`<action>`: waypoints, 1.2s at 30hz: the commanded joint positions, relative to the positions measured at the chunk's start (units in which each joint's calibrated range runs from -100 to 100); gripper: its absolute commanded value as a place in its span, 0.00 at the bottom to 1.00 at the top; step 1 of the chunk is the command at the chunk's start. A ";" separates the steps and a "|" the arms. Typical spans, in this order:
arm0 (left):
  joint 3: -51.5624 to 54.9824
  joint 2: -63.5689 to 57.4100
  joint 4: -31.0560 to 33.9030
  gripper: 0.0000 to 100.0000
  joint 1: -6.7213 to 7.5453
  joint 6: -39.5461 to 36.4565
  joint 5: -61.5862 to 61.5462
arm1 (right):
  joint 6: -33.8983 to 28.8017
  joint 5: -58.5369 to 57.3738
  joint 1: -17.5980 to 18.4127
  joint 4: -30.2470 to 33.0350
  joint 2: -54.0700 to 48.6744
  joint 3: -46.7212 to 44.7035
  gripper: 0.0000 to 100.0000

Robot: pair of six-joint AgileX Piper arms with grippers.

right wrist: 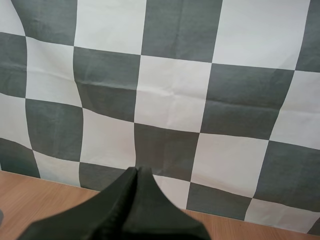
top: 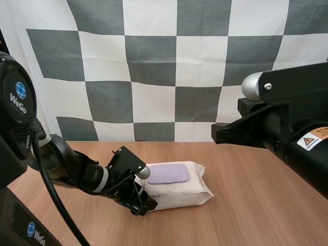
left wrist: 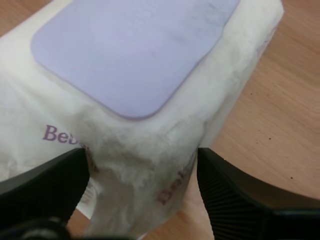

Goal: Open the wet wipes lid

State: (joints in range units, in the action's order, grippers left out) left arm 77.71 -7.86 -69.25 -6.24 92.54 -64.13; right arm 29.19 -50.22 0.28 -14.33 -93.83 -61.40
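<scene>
On the brown table (top: 256, 210), a little toward 6 o'clock from the middle of the high view: the pack of wet wipes (top: 193, 193), lying flat, long axis running from 9 to 3 o'clock.

Holds the right arm (top: 292, 123) high at 3 o'clock, well apart from the pack, pointing toward 9 o'clock over the table. Reaches in low from 9 o'clock with the left arm (top: 77, 171), ending right at the pack's 9 o'clock end.

Looks soft: white, crinkled film with purple print along the side, bulging under the flap. Carries the lilac lid (top: 168, 173) on top, a rounded rectangle set toward the 9 o'clock half, its length along the pack's. Sits flush, not yet lifted; no tab or hinge side to be made out.

Straddles the pack's end with the open left gripper (left wrist: 141, 165), one finger on each side, the film puckered between them just short of the lid's corner. Presses the right gripper (right wrist: 136, 172) together into one dark wedge, clamped on nothing.

Likely turns on this: nearer arm about to be taken up with steadying, so the lifting probably falls to the free right gripper, with the lid lying down toward 8 o'clock from it. Calls for parting those fingers and coming down onto a lid edge.
</scene>
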 commanded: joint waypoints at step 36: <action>-0.88 2.23 -3.33 0.00 0.00 0.73 -4.64 | 42.36 -31.63 -0.04 -25.76 15.49 -3.68 0.00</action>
State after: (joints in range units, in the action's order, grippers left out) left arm 76.88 -5.70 -72.62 -6.24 92.54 -68.67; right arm 44.45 -79.77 0.28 -30.22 -82.49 -65.07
